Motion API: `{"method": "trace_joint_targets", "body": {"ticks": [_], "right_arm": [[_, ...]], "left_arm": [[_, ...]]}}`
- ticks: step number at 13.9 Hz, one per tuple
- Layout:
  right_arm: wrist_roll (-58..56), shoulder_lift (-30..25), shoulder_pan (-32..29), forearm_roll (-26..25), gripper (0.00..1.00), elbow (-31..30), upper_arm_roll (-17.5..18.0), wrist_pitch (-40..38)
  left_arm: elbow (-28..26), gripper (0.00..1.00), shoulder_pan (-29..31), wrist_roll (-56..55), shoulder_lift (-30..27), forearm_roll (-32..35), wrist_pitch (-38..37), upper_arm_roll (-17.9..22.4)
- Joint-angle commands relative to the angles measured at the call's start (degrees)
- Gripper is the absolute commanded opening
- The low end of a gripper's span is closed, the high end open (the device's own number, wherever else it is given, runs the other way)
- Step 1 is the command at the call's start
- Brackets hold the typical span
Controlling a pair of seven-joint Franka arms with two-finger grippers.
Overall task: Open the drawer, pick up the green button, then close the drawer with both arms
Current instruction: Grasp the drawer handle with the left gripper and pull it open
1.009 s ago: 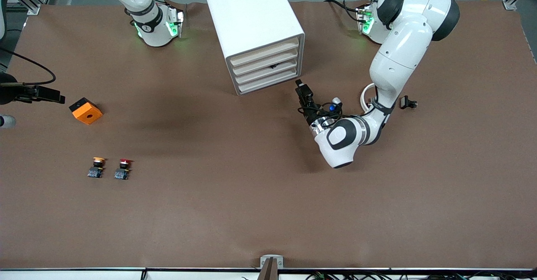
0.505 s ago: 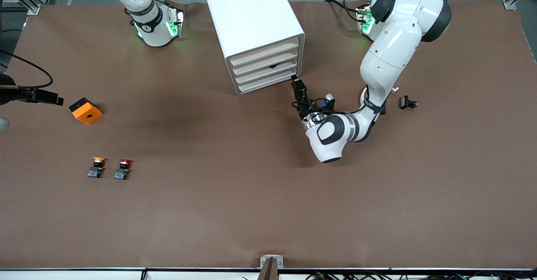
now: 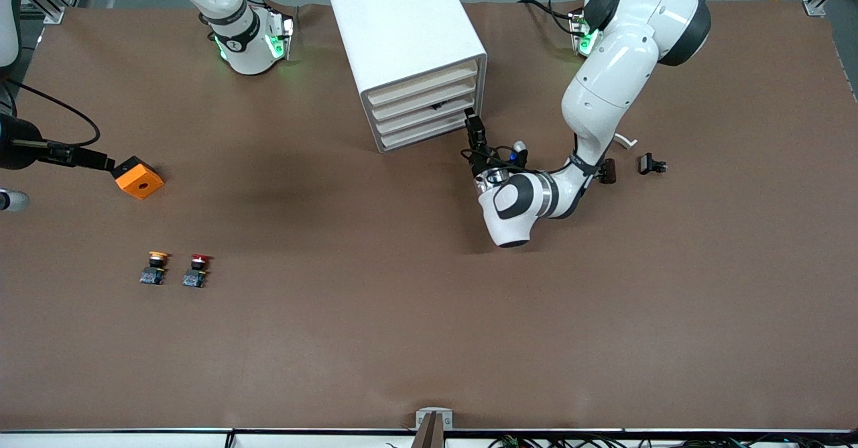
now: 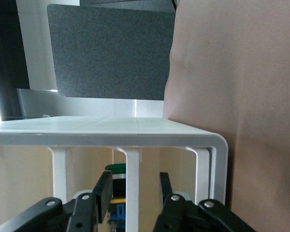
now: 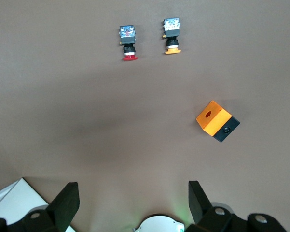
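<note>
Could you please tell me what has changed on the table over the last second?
The left tool has edged closer to the cabinet's front, at the third compartment, its fingers apart and gripping nothing. The right tool has stayed well short of the orange block. All four compartments stay open; the yellow-capped button and red-capped button have not moved.

From high across the table we face both bases. Our left wrist camera sits close against the cabinet (image 4: 135, 130) front; our right wrist camera looks down, sharing the orange block (image 5: 217, 121) (image 3: 137, 177).
</note>
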Motion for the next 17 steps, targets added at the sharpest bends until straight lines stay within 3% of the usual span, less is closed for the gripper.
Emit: {"method": "trace_joint_targets", "body": {"ticks": [1,11,16,17], "right_arm": [[2.9,0.3,1.1,0.1,1.00,1.3,0.1,-0.7],[4.6,0.2,2.2,0.1,1.00,1.1,0.1,-1.1],[22.4,0.1,9.2,0.3,1.00,1.2,0.1,-0.8],[24.8,0.2,10.5,0.5,1.00,1.2,0.1,-0.6]], "left_arm": [[-2.8,0.46,-0.9,1.0,-2.4,0.9,-0.1,0.0],[-5.9,0.44,-5.1,0.8,-4.6,-0.1,-0.1,0.0],[-5.9,0.03,-5.3,0.7,-4.1,-0.1,-0.1,0.0],[-5.9,0.01,-5.0,0.8,-4.1,-0.1,-0.1,0.0]]}}
